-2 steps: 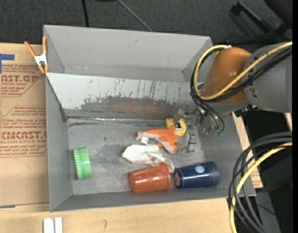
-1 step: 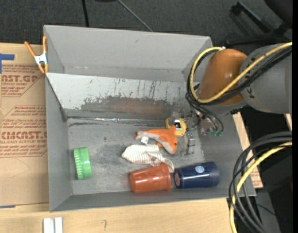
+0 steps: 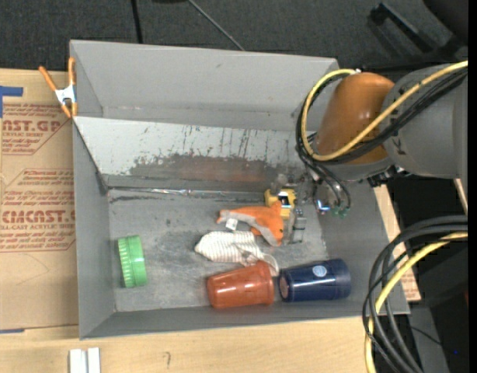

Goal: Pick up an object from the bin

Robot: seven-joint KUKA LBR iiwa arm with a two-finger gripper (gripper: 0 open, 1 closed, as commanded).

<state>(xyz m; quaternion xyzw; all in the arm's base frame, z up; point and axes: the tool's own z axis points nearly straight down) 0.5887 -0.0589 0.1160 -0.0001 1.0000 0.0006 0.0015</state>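
Robotics lab or test workshop: a heavy grey industrial robot arm (image 3: 429,123) with an orange wrist cover, looped with yellow cables (image 3: 302,127), reaching into a scuffed grey sheet-metal bin (image 3: 184,92) of assorted small loose items, set on a pale wooden bench top (image 3: 223,348), dark floor (image 3: 262,14) behind.

I'm watching through a single camera set above the bin (image 3: 184,92), looking down into it and leaning a little from its near side, so its far wall shows broad. It sits close: the bin spans most of my view, and the arm (image 3: 433,123) enters from the bin's right
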